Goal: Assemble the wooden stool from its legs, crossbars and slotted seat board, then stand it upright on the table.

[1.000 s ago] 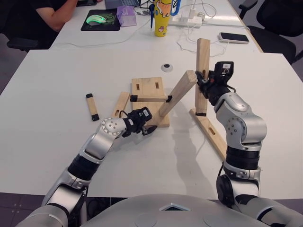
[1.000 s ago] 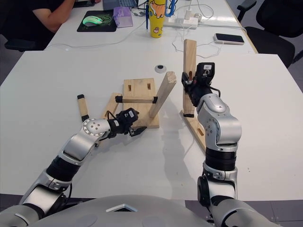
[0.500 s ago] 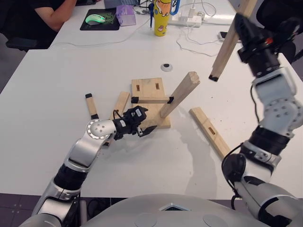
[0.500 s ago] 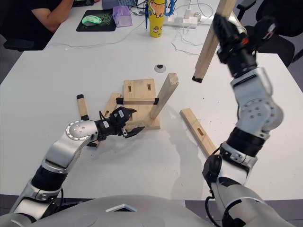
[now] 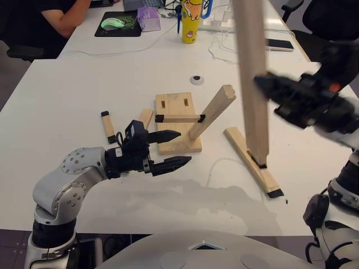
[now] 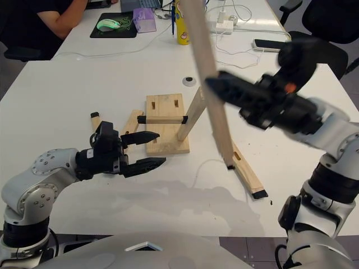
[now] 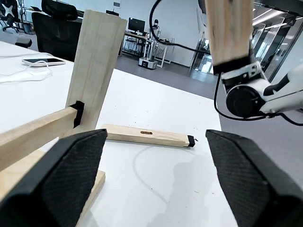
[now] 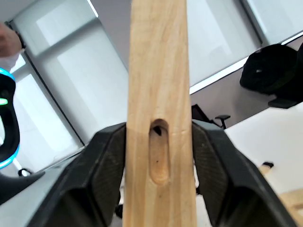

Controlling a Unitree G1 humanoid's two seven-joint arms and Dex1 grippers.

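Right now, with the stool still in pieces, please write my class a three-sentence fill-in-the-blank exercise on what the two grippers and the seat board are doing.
1. The left gripper hovers over the table with its fingers ____.
2. The right gripper is shut on a slotted leg whose black-tipped end points ____.
3. The seat board lies ____ on the table.

Missing words: open; down; flat.
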